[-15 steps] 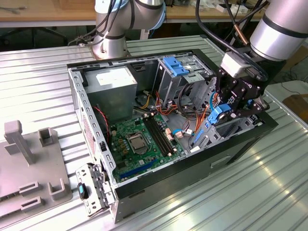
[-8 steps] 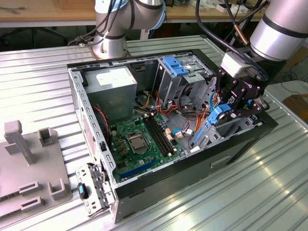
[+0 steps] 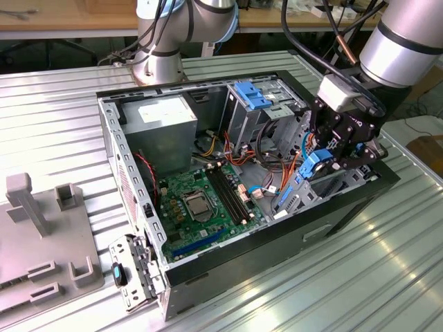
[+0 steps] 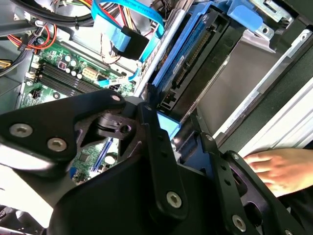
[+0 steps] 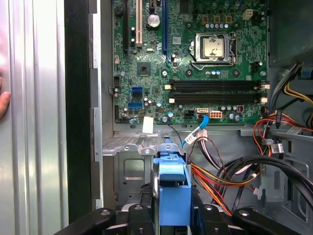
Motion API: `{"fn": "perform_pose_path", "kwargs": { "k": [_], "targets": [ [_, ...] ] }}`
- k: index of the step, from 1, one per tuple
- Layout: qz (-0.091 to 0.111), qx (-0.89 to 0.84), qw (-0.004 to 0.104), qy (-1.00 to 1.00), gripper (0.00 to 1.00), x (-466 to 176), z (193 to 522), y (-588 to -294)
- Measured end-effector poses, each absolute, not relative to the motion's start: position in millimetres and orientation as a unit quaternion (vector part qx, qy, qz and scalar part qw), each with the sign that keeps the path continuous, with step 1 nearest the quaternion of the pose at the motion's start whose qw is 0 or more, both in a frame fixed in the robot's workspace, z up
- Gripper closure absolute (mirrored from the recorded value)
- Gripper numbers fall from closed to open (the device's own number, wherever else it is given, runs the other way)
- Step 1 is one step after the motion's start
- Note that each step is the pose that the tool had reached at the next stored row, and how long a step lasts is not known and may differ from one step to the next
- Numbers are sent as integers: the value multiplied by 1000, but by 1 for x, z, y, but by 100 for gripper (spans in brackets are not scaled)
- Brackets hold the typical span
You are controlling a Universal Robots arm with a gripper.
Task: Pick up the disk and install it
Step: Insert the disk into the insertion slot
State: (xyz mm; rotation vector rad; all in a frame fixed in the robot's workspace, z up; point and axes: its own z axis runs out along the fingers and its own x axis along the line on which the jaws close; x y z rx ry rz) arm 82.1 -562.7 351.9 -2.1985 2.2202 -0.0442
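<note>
The disk [image 3: 315,168], a dark drive in a bright blue carrier, stands on edge in the drive bay at the exterior view's right end of the open computer case [image 3: 131,173]. My gripper [image 3: 331,153] is shut on its upper end from above. In the first wrist view the carrier's blue end [image 5: 171,188] sits between the black fingers [image 5: 205,215]. The second wrist view looks along the disk's dark body [image 4: 195,58], with its blue edge running into the bay beside a metal wall. Whether the disk touches the bay's bottom is hidden.
The motherboard [image 3: 201,200] lies on the case floor, with red, orange and blue cables [image 3: 273,173] next to the bay. A pale blue bracket [image 3: 250,95] tops the drive cage. A person's hand [image 4: 274,166] rests just outside the case wall. A grey fixture [image 3: 41,235] stands at the exterior view's left.
</note>
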Motion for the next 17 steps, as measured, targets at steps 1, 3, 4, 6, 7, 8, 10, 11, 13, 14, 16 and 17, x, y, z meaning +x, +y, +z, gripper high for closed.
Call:
{"fn": "perform_pose_path", "kwargs": {
  "k": [1, 3, 4, 6, 7, 8, 10, 11, 13, 14, 16, 17],
  "targets": [
    [-14, -704, 8, 710, 56, 82, 352, -563],
    [-14, -703, 8, 711, 56, 82, 352, -563],
    [-14, -703, 8, 711, 56, 82, 352, -563],
    [-14, -703, 8, 711, 56, 82, 352, -563],
    [-14, -704, 8, 710, 56, 82, 352, -563],
    [-14, -704, 8, 711, 56, 82, 352, -563],
    [-14, -703, 8, 711, 57, 82, 352, -563],
    [-14, -704, 8, 710, 70, 82, 352, -563],
    [-14, -704, 8, 711, 76, 82, 352, -563],
    [-14, -703, 8, 711, 82, 82, 352, -563],
    [-14, -703, 8, 711, 89, 82, 352, -563],
    [-14, -703, 8, 711, 89, 82, 352, -563]
  ]
}}
